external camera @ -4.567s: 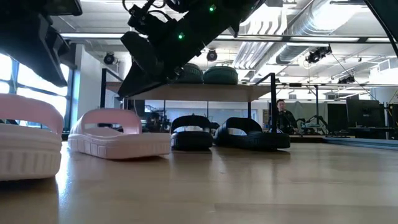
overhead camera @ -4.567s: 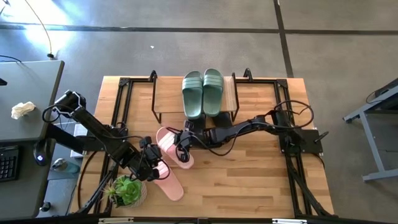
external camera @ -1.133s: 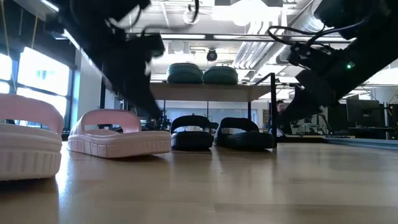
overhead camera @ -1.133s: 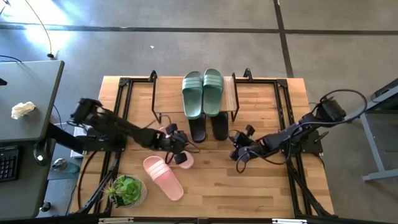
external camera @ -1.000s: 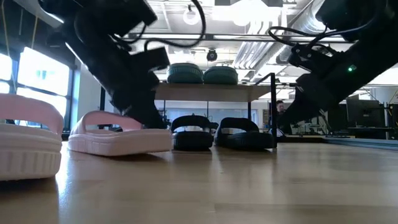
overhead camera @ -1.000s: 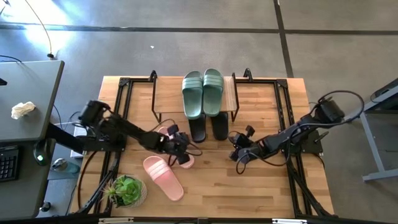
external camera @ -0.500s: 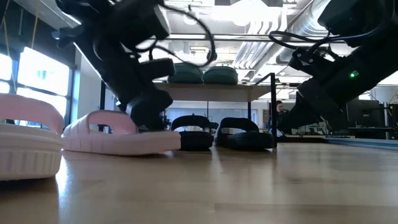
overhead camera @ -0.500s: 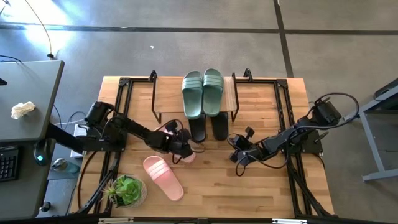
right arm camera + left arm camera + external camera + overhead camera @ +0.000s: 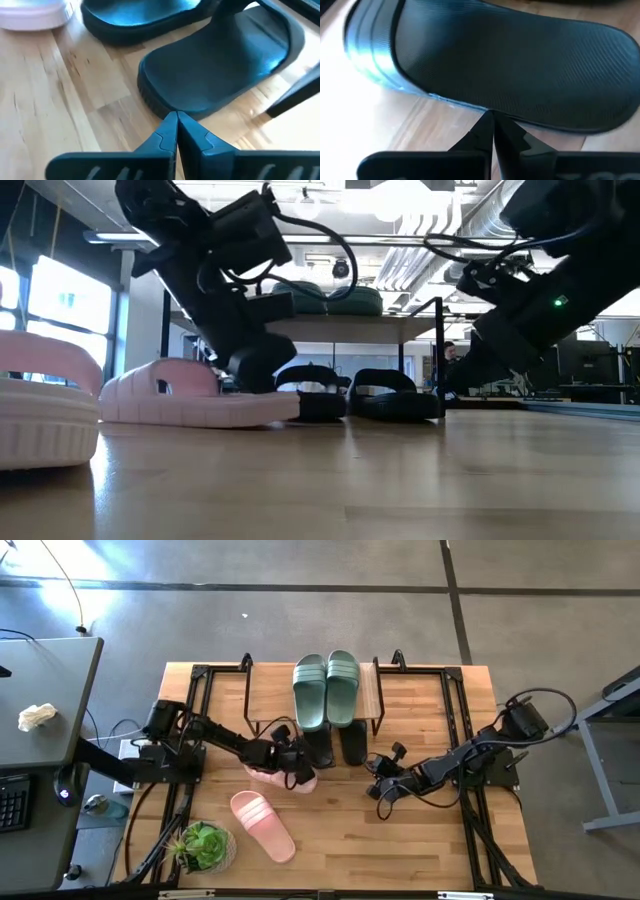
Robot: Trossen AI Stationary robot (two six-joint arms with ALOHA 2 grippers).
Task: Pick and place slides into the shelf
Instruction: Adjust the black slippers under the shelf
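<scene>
Bench [image 9: 400,840]: light wooden plank top with visible grain and seams; black metal frames along both long sides.
Shelf [image 9: 263,692]: low rack at the far edge of the bench; pale wooden plank top on black wire side frames.
Green slides [image 9: 325,688]: sage pair, wide ribbed straps, lying side by side on the shelf top, heels toward the bench middle.
Black slides [image 9: 338,745]: matte pair with finely textured footbeds and rounded soles, side by side on the bench under the front edge of the shelf; in the low view they sit below the plank.
Pink slide, near shelf [image 9: 283,777]: light pink, thick moulded sole, arched strap; lies on the bench just left of the black pair, partly covered by the left arm.
Pink slide, front [image 9: 262,825]: same make, lies diagonally on the bench, apart from the other one, near the plant.
Left gripper [image 9: 298,762]: dark, low over the bench at the near-shelf pink slide and beside the left black slide; jaws together, tips meeting in the wrist view, nothing between them.
Right gripper [image 9: 377,772]: dark, cable-wrapped, low over the bench just right of the black pair; jaws together, holding nothing.
Plant [image 9: 203,846]: small green leafy plant in a round pot at the front left corner of the bench.
</scene>
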